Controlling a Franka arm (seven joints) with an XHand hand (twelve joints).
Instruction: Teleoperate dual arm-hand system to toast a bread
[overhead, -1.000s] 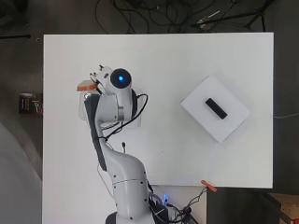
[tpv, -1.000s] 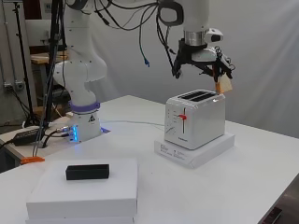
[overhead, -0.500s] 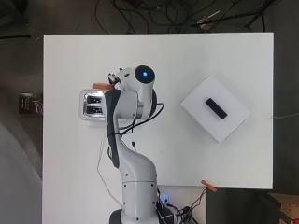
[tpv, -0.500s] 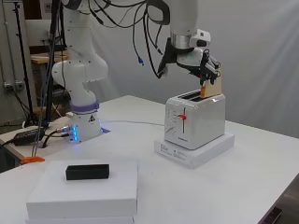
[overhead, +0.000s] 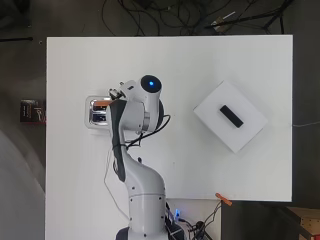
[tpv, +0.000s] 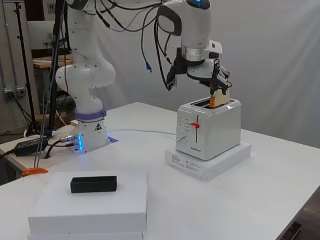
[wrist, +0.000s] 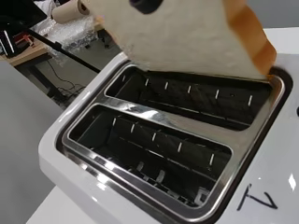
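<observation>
Bread (tpv: 221, 101) now sits lower than a moment ago, its bottom edge entering the toaster's (tpv: 208, 128) far slot, pinched in the hand's (tpv: 216, 80) curled fingers.

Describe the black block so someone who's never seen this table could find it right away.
Start at the white table, then find the flat white box lying on it, well apart from the toaster under the hand. The black block lies on that box's top: small, oblong, and the only dark thing on it.
</observation>
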